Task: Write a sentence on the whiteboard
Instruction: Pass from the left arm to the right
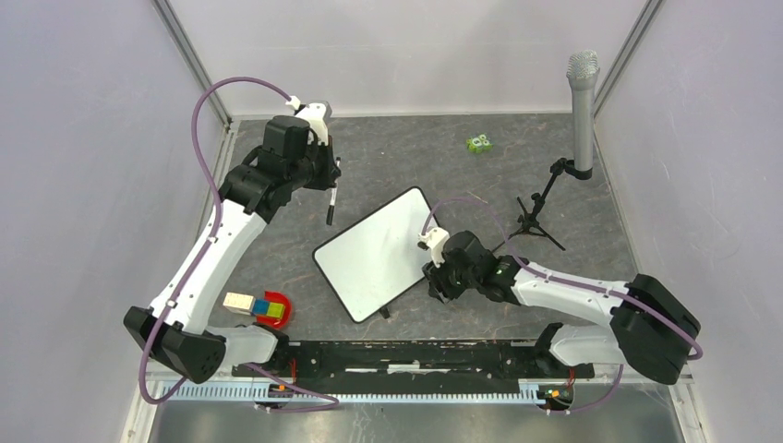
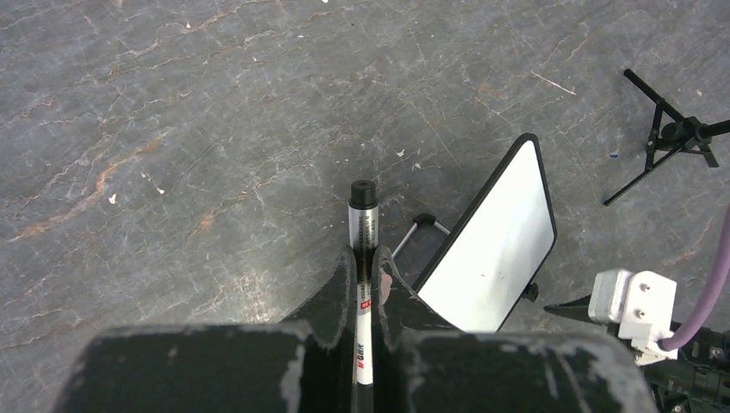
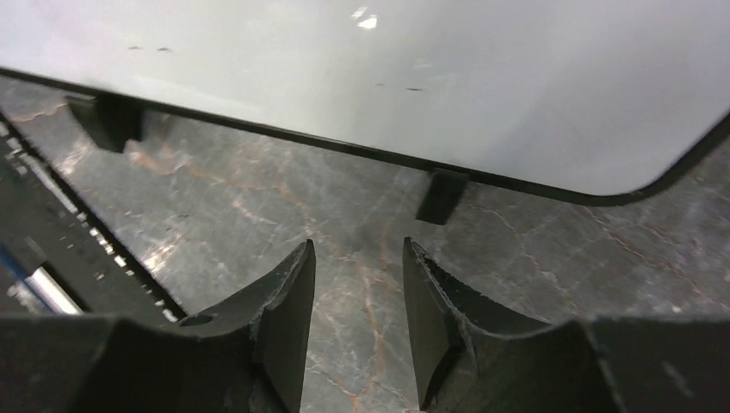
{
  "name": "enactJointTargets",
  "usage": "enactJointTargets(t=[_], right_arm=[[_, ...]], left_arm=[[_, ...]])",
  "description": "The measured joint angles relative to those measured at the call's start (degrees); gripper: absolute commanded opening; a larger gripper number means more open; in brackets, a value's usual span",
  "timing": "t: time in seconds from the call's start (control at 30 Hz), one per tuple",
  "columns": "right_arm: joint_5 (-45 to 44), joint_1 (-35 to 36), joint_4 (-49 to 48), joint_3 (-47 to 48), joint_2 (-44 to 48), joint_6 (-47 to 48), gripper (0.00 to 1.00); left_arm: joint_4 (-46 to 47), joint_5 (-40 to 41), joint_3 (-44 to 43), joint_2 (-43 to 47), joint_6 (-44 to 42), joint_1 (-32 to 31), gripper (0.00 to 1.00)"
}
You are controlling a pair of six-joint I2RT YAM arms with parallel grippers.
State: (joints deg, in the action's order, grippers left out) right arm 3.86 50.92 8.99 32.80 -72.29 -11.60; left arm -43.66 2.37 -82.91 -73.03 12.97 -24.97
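**marker in hand, board blank: bring the grippers together**

the whiteboard (image 1: 374,254) sits at mid-worktop (image 1: 388,157), turned on a diagonal between the two arms. it stands on its small black feet and no writing shows on it. the left gripper (image 2: 368,280) hangs above the bare stone beyond the board's far-left corner. its fingers (image 2: 344,284) are clenched on a marker (image 2: 363,215) that points down and away from the wrist. the marker's black end looks like a cap, though i cannot be sure of that from here. the right gripper (image 3: 357,258) is low beside the board's near-right edge, with its fingers released and nothing between them.

the step in hand seems to be bringing the two grippers together, so the right one can take the marker or its cap. to write well after that:

- check the tip is bare before it touches.
- start near the board's upper-left corner, as the text will read, so two lines can fit.
- press lightly, because the board stands on feet and may skate or rock.
- steadying the frame before the first stroke would be wise.
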Motion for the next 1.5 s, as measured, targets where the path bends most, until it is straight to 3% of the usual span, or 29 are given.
enactJointTargets(t=[0.1, 0.2, 0.37, 0.43, 0.63, 0.97, 1.23, 1.5], right_arm=[[4.13, 0.0, 1.09, 0.13, 0.94, 1.77, 0.51], [6.56, 0.0, 4.42, 2.97, 1.77, 5.27, 0.65], [9.44, -0.26, 8.87, 14.23, 4.48, 12.74, 0.85], [12.44, -1.25, 10.01, 20.46, 4.85, 16.02, 0.87], [24.17, -8.15, 10.32, 32.17, 4.85, 19.37, 0.85], [40.35, -11.76, 6.64, 33.99, 4.83, 10.05, 0.72], [43.69, -11.85, -0.35, 34.16, 4.15, -3.63, 0.59], [43.69, -12.15, -4.52, 34.16, 1.22, -11.28, 0.51]], left_arm=[[-0.02, -1.33, -0.04, -0.17, 0.63, 0.13, 0.02], [0.04, -3.32, -0.48, -0.44, 1.03, 0.15, 0.02], [1.57, -9.94, -0.83, -0.48, 1.77, 0.15, 0.02], [2.36, -13.9, -0.83, -0.5, 1.73, 0.17, 0.02], [5.86, -28.79, 0.55, 0.74, -1.75, 0.2, 0.02], [4.15, -50.4, 3.98, 7.23, -18.4, 0.2, 0.02], [-0.74, -54.58, 4.61, 7.5, -26.56, 0.07, 0.02], [-4.55, -55.43, 4.61, 7.5, -30.8, -3.02, 0.02]])
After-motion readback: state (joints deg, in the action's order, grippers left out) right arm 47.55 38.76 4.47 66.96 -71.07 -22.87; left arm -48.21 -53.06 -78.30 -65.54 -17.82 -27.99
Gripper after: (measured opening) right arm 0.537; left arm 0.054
